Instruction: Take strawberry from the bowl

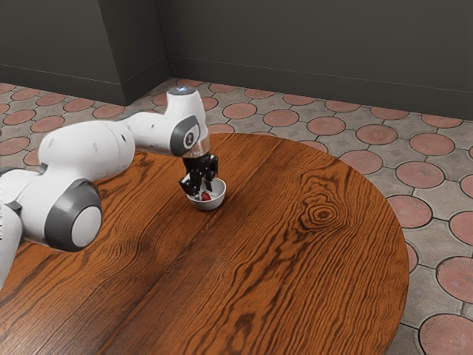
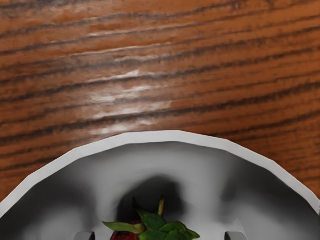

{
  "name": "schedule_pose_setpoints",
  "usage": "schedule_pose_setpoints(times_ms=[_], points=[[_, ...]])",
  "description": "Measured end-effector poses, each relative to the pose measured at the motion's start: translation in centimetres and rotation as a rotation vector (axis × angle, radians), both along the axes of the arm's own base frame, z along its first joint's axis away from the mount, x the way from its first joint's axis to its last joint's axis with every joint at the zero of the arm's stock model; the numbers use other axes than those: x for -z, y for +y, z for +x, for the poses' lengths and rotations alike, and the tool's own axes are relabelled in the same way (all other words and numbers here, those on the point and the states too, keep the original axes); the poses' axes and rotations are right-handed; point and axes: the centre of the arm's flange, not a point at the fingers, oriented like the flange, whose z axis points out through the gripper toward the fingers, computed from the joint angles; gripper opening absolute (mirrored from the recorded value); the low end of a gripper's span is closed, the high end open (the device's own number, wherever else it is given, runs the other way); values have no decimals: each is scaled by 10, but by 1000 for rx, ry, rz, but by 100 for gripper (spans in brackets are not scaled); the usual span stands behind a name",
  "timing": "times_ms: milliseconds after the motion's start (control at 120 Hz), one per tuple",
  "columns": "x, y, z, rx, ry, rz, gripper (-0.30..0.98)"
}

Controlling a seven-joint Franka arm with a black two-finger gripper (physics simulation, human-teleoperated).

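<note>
Red strawberry (image 1: 206, 197) sits in the bowl (image 1: 210, 205), left of centre in the exterior view; our gripper (image 2: 160, 236) straddles it, jaws spread, a gap each side.

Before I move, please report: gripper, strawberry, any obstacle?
Gripper open at the bowl, fingers standing apart, strawberry between them, not gripped. Strawberry inside bowl. Bowl wall surrounds it; nothing seen lying on top.

A dark wall (image 1: 318, 52) and tiled floor (image 1: 373, 148) surround a wooden table (image 1: 295, 274).
</note>
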Motion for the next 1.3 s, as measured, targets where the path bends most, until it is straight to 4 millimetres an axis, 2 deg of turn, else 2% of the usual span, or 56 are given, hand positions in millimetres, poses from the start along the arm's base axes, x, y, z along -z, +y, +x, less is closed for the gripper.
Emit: schedule_pose_setpoints(times_ms=[492, 683, 808, 933, 1017, 1083, 1142, 1233, 1300], points=[[12, 1, 2, 6, 5, -8, 18], [10, 0, 2, 8, 4, -8, 14], [2, -3, 3, 13, -6, -7, 12], [-35, -8, 4, 20, -47, -4, 10], [-76, -30, 4, 52, -88, 5, 9], [-92, -71, 2, 105, -103, 3, 9], [-90, -110, -1, 155, -98, -2, 9], [-79, -157, -6, 214, -84, -8, 8], [-56, -180, -10, 243, -55, -14, 8]])
